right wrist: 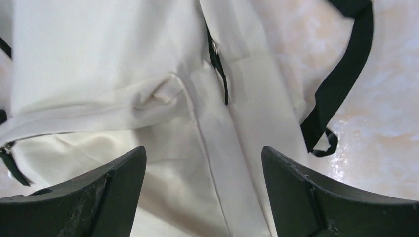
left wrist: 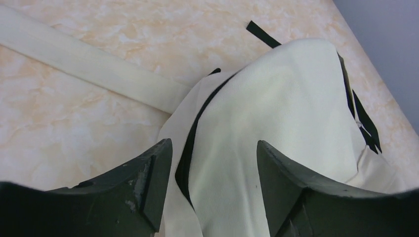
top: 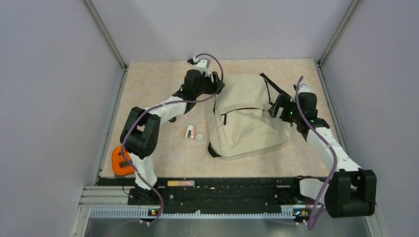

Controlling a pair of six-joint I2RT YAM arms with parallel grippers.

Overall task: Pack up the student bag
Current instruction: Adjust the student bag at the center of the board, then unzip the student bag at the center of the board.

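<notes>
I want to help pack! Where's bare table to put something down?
Free: the far-left table corner beyond the left arm, and the near strip between student bag and rail. Crowded: the bag's sides, with the left end effector, right end effector and two white items.

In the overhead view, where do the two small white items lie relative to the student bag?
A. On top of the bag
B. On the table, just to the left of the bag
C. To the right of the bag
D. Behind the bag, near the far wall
B: the white-and-red item and the round white piece rest on the bare table, beside the left side of the student bag.
</notes>
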